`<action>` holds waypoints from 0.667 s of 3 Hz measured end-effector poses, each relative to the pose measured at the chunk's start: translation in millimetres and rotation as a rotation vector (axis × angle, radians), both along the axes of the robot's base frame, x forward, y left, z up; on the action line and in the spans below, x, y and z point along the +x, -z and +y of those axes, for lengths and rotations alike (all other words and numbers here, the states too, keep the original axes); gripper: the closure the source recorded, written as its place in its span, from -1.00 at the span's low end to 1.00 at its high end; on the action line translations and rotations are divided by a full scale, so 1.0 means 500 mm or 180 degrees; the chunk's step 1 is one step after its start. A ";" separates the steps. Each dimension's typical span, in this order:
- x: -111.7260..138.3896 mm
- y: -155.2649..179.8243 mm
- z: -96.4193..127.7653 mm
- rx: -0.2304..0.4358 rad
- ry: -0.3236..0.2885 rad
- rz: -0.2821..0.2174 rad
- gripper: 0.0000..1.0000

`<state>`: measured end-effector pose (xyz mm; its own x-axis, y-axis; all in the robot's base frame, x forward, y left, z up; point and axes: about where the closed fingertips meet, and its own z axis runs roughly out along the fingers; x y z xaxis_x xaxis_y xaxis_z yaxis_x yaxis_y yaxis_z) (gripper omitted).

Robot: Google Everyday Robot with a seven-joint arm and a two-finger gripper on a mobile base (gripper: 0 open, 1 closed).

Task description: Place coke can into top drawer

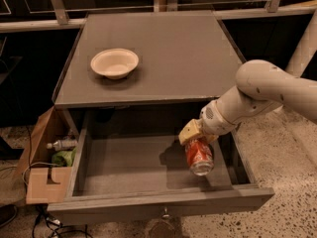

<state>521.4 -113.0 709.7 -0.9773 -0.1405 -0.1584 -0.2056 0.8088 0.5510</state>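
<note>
Standing open toward the camera, the top drawer had its front panel nearest, with a small metal pull at the middle of that panel. Its flat grey bottom lay bare across the left and centre. In the right part of the drawer, inside its walls, the coke can hung tilted, its silver lower end pointing down toward the drawer's front right corner and its red side facing the camera; a dark shadow fell on the drawer bottom just left of it. Whether that lower end touched the bottom could not be told. The gripper was at the can's upper end, over the right rear part of the drawer, and its cream fingers were pinching the can. The pale arm rose from there up and out past the drawer's right side. Left of the drawer, on the speckled floor, an open cardboard box held a plastic bottle and something green. Above and behind the drawer stretched the grey cabinet surface, and a cream bowl sat upright on it, over the drawer's left rear corner, well apart from the can
</note>
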 end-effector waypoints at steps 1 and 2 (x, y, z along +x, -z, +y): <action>0.006 0.038 0.011 -0.0015 0.0150 0.0016 1.00; 0.026 0.072 0.006 -0.0016 0.0447 -0.0036 1.00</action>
<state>534.3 -110.1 673.9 -0.9856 -0.0033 -0.1690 -0.0962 0.8328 0.5451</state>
